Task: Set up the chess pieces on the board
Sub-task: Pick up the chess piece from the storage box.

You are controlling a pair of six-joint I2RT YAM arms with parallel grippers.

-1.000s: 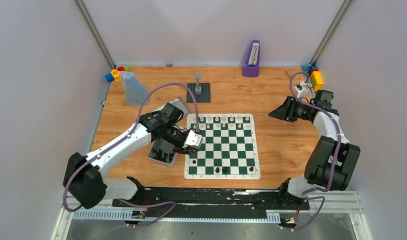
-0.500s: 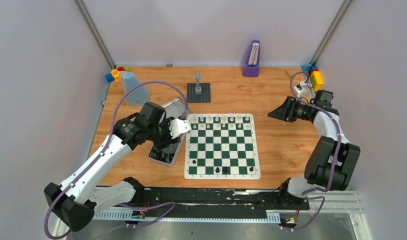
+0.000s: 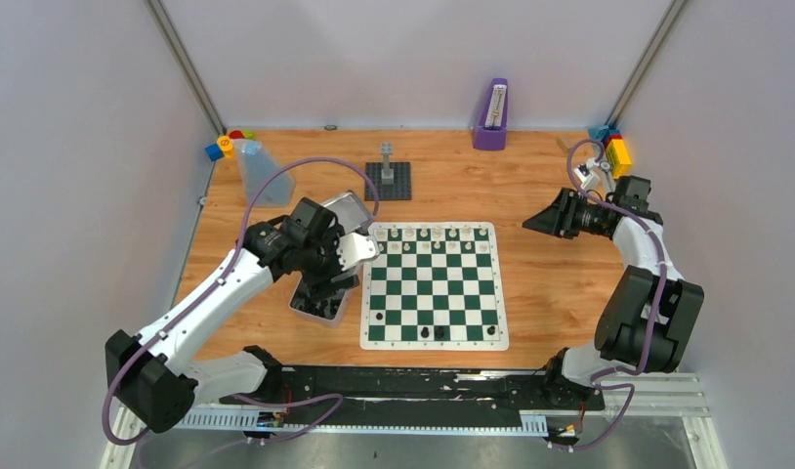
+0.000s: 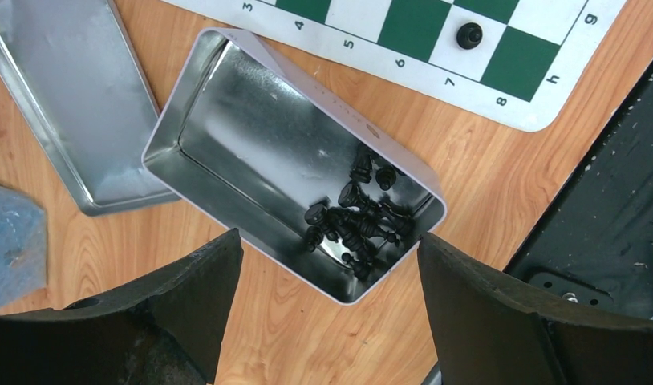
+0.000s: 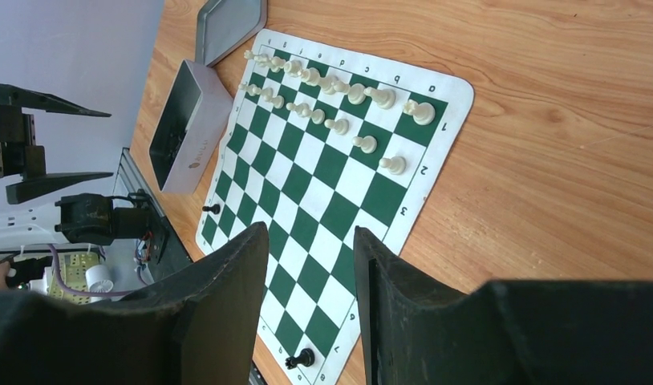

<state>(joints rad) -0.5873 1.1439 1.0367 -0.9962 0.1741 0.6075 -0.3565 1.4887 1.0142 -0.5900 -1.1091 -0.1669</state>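
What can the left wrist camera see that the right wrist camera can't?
Only the left wrist view looks straight down into the silver tin, where black chess pieces lie heaped at one end. Only the right wrist view shows the white chess pieces standing in two rows along one edge of the board. Both views show the tin, its lid lying beside it, and part of the green and white board.

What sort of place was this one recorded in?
Most likely a lab robot-testing cell: a wooden table boxed in by plain walls, left arm and right arm bolted to a rail at its near edge, and staged props: chess board, open tin, toy bricks.
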